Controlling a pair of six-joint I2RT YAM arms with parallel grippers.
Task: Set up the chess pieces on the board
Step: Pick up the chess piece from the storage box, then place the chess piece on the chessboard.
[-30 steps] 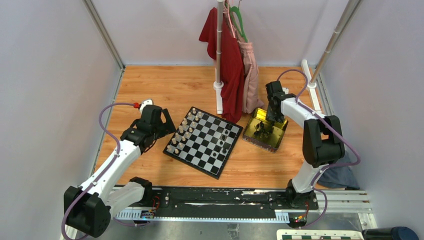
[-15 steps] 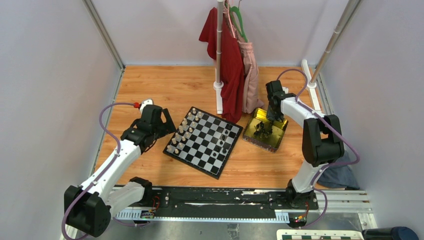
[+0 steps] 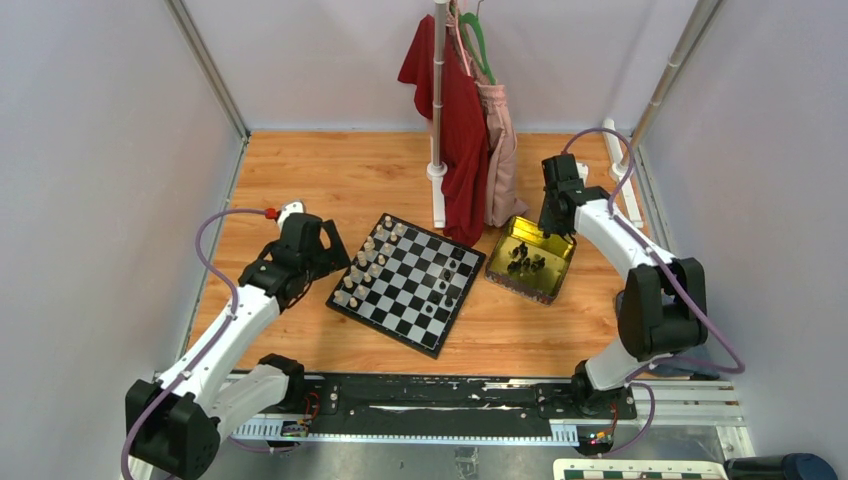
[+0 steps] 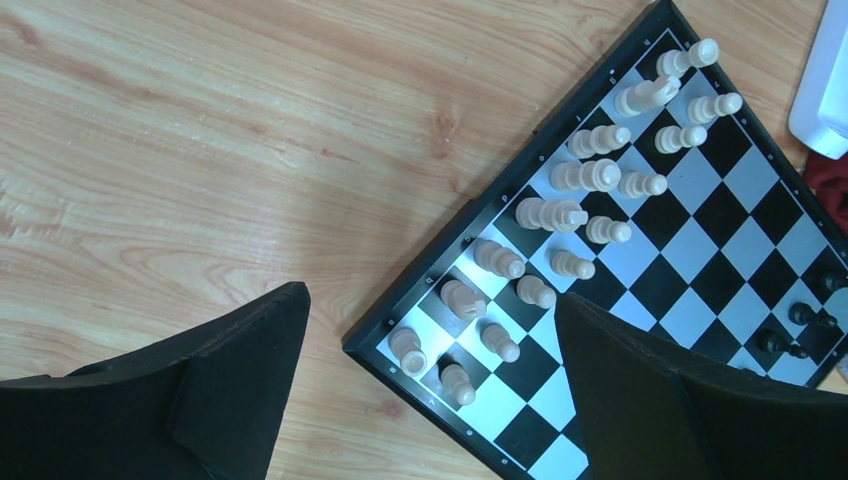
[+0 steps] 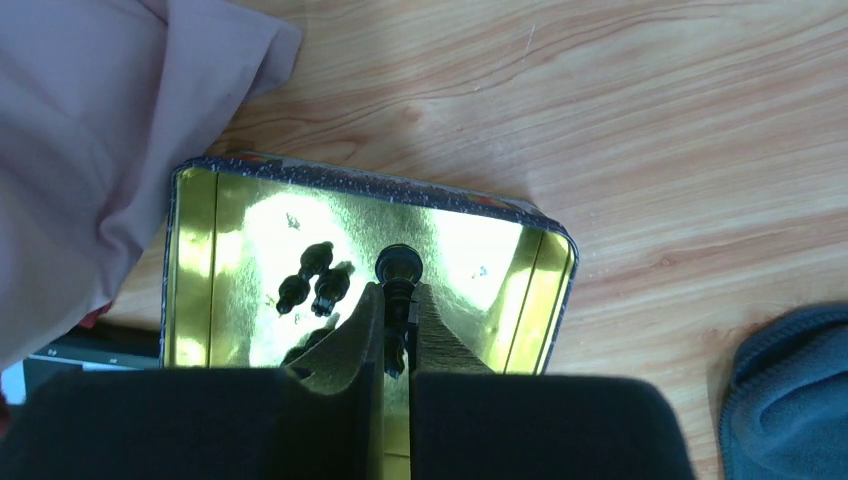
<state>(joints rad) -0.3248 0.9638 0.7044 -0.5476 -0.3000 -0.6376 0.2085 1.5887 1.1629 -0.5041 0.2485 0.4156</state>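
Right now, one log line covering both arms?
right fingers: shut on black chess piece, over gold tin | left fingers: open, at board edge

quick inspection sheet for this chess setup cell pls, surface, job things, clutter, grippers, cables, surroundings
surface: wooden tabletop, board lies angled on it
job's things: board mid-table; black pieces mostly in the gold tin tray, a few on the board's right edge; cream pieces lined along its left side
clutter: red garment and pink garment hang on a rack; blue-grey cloth at right
grippers: left gripper open over the board's left corner; right gripper shut on a black piece over the tray
cables: purple cable loops along each arm
surroundings: grey walls, metal poles
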